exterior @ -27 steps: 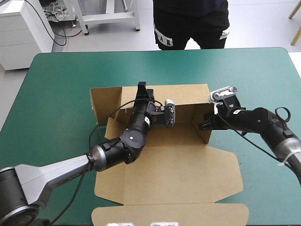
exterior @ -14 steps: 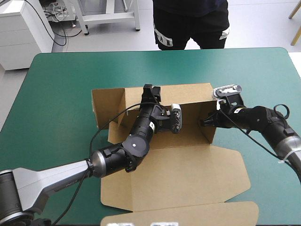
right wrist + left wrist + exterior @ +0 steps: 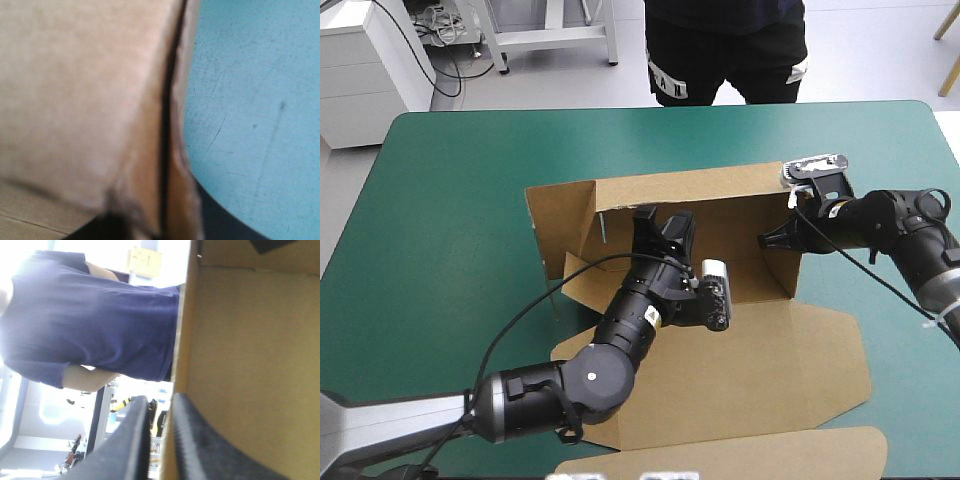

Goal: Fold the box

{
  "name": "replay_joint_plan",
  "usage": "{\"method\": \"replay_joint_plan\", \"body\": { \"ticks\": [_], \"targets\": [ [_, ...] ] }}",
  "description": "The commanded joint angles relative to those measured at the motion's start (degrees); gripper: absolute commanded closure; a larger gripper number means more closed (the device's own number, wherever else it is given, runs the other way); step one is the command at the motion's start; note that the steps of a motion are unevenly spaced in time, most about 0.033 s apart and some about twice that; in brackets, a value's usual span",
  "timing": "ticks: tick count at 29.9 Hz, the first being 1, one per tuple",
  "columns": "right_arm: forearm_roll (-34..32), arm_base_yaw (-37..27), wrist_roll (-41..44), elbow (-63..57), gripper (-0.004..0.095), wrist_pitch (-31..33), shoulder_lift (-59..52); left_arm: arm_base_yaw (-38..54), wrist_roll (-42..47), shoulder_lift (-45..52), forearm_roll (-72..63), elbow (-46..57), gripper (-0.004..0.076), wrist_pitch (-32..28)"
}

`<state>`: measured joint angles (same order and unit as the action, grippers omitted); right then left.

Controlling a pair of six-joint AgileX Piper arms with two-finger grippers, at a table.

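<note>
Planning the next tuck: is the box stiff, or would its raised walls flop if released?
Probably stiff but springy: the box keeps flat panels and sharp creases. Its far wall stands while the right claw pinches the board, so it may sag back. Likely light: thin sheet.

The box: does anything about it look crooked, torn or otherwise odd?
The box lies askew on the table, its back wall not parallel to the far edge. Its left end flap splays outward, while the right end wall stands square. No tear shows.
</note>
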<state>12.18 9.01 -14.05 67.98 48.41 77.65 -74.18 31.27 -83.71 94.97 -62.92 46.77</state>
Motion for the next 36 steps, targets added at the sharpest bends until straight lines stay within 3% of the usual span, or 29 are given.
{"method": "replay_joint_plan", "body": {
  "ticks": [1,7,11,18,23,32,36],
  "targets": [
    [0.0,-0.2,1.5,3.9,0.0908,5.8,-0.5,-0.3,1.0,6.0,1.0,-1.5,0.0716,3.4],
    [0.2,-0.2,1.6,7.9,0.0908,13.2,4.7,4.0,0.1,11.5,-6.2,-5.0,0.0716,2.4],
    [0.2,-0.2,1.7,12.3,0.0908,18.6,9.9,11.6,-2.9,13.6,-14.9,-9.5,0.0716,-2.0],
    [0.7,-0.2,3.5,19.1,0.0908,18.6,16.9,29.4,-7.9,14.4,-31.4,-14.2,0.0716,-6.9],
    [0.7,-0.2,4.4,24.1,0.0908,18.6,22.9,45.0,-16.2,14.3,-51.5,-14.2,0.0716,-10.5],
    [0.6,-0.2,4.4,31.6,0.0907,17.4,31.0,69.8,-35.4,12.9,-86.7,-14.2,0.0716,-8.8],
    [-0.2,-0.2,4.4,32.2,0.084,15.7,31.3,76.2,-42.1,11.6,-98.7,-14.2,0.0716,-6.1]
  ]
}}
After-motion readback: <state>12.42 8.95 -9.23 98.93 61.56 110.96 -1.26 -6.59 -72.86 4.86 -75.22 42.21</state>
